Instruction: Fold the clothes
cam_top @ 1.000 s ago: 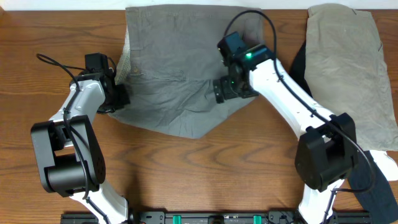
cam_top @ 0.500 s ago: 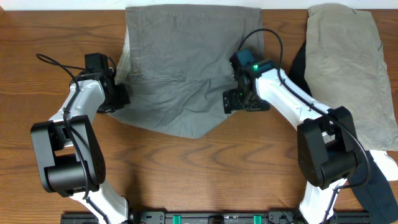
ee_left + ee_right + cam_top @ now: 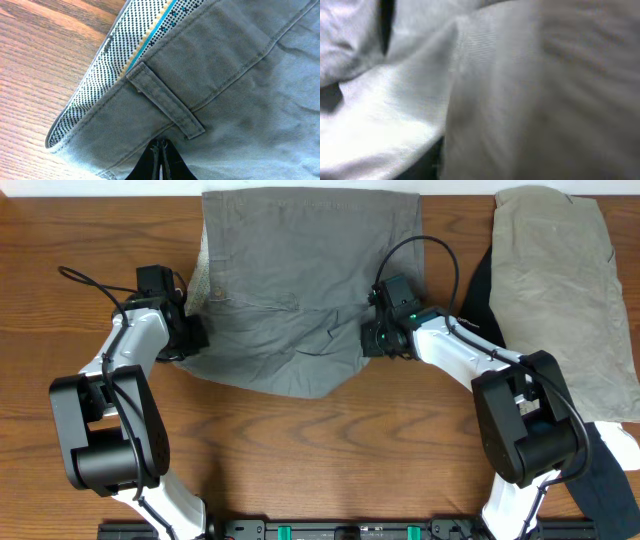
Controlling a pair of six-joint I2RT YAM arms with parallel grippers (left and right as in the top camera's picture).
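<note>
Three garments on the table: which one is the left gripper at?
The grey shorts in the centre; the beige garment and black garment lie far right.

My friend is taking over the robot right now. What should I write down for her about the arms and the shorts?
Left tool: shut, pinching the waistband edge of the mid-grey wrinkled cotton shorts.
Right tool: down on the shorts' opposite edge. Its own view is blurred, so I cannot tell if it is open or shut.
Shorts: spread out on the brown wooden table, at the far middle.
Done: no clear fold yet.
Left: probably grip both edges, then fold. Leave the pale khaki garment alone.
</note>
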